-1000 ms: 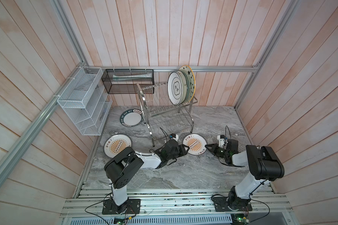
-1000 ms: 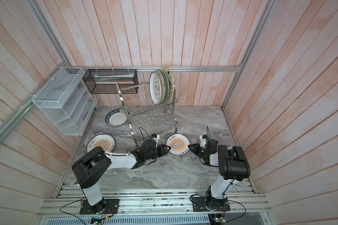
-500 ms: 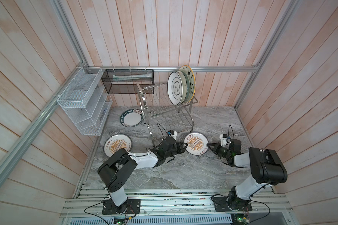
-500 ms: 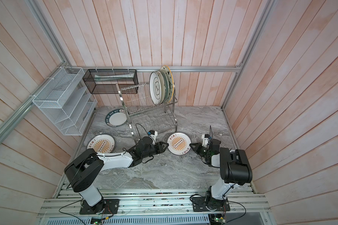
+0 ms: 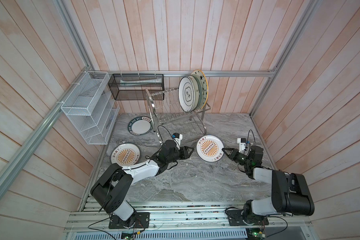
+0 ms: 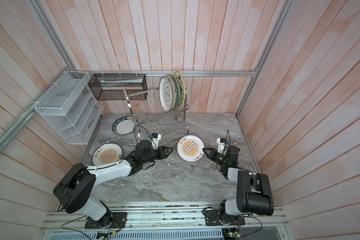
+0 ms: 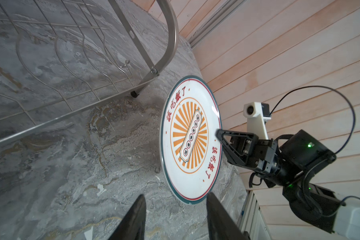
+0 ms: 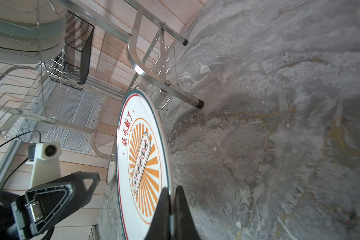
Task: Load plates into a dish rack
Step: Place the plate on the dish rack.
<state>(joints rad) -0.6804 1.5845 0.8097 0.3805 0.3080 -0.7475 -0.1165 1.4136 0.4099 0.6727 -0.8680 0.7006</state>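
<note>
The right gripper (image 8: 172,189) is clenched on the rim of a sunburst plate (image 5: 210,151), with one finger over the face and one under it. In both top views this grip sits right of centre, in the lower half of the frame. The gripped edge looks raised well off the grey marble table (image 5: 191,182). Whether the opposite edge rests on the table I cannot tell. The left gripper (image 5: 190,151) stands partly open and holds nothing, its tips just beside the plate's opposite rim and apart from it. In the left wrist view that rim lies just beyond the two dark fingers (image 7: 133,222).

The held plate bears an orange sunburst round a ticket-shaped panel, a thin red line, a dark green edge and red Chinese characters arcing along two sides. A second sunburst plate (image 5: 125,156) lies flat at centre left. Above it in the frame a dark-banded plate (image 5: 140,125) lies flat by the rack's foot. Its band carries white Latin capitals, "WEI" among them, and some Chinese characters.

The dish rack (image 5: 175,112) stands at upper centre. On its top tier several plates stand on edge at the right end, a white plate (image 5: 187,96) in front and a star plate (image 5: 203,83) rearmost. Left of the rack hang a black mesh basket (image 5: 136,87) and a white mesh shelf (image 5: 87,108).
</note>
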